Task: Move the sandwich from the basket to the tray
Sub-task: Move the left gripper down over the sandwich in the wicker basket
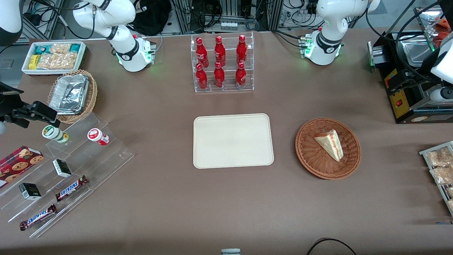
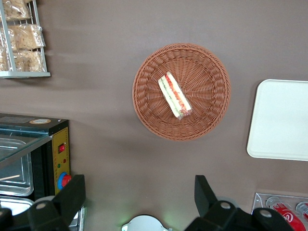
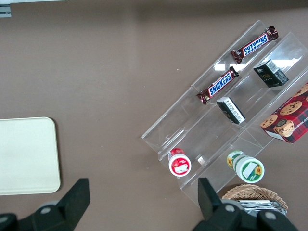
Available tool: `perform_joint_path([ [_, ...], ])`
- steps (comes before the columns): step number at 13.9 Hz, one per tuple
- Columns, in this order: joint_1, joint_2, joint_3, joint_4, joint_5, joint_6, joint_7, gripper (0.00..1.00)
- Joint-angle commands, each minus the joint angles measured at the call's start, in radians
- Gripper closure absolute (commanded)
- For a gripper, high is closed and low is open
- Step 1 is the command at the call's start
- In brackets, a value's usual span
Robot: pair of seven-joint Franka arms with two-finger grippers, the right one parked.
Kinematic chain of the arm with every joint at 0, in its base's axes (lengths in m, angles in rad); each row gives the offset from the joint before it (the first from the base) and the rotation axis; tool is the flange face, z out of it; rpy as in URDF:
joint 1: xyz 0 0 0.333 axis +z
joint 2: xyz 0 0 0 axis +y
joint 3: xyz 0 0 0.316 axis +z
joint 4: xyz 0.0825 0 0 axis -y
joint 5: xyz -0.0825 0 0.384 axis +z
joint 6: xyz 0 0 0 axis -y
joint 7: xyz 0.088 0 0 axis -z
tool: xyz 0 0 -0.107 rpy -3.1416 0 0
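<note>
The sandwich (image 1: 331, 143), a pale bread wedge with red and green filling, lies in the round reddish-brown basket (image 1: 301, 141). The cream tray (image 1: 233, 140) lies flat beside the basket, toward the parked arm's end, with nothing on it. In the left wrist view my gripper (image 2: 138, 185) is open and empty, its black fingers (image 2: 72, 190) wide apart, high above the bare table between the working arm's base and the basket (image 2: 207, 82). The sandwich (image 2: 174, 95) and one end of the tray (image 2: 284, 120) show there too. The tray's end also shows in the right wrist view (image 3: 26, 156).
A clear rack of red bottles (image 1: 222, 63) stands farther from the front camera than the tray. A black oven (image 1: 410, 92) and a wire rack of packed snacks (image 1: 440, 166) are at the working arm's end. A stepped acrylic shelf (image 1: 63, 170), a tan foil basket (image 1: 72, 94) and a white snack box (image 1: 53, 56) are at the parked arm's end.
</note>
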Motion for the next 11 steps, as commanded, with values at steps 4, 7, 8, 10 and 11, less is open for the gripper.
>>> perform_joint_path([
  [4,0.007,0.023,-0.009,-0.013,-0.001,-0.005,-0.031,0.00],
  [7,0.003,0.031,-0.012,-0.165,-0.002,0.173,-0.098,0.00],
  [8,-0.001,0.025,-0.015,-0.248,-0.004,0.276,-0.145,0.00],
  [10,-0.004,0.028,-0.044,-0.373,-0.004,0.448,-0.268,0.00],
  [11,-0.004,0.033,-0.055,-0.445,-0.002,0.561,-0.338,0.00],
])
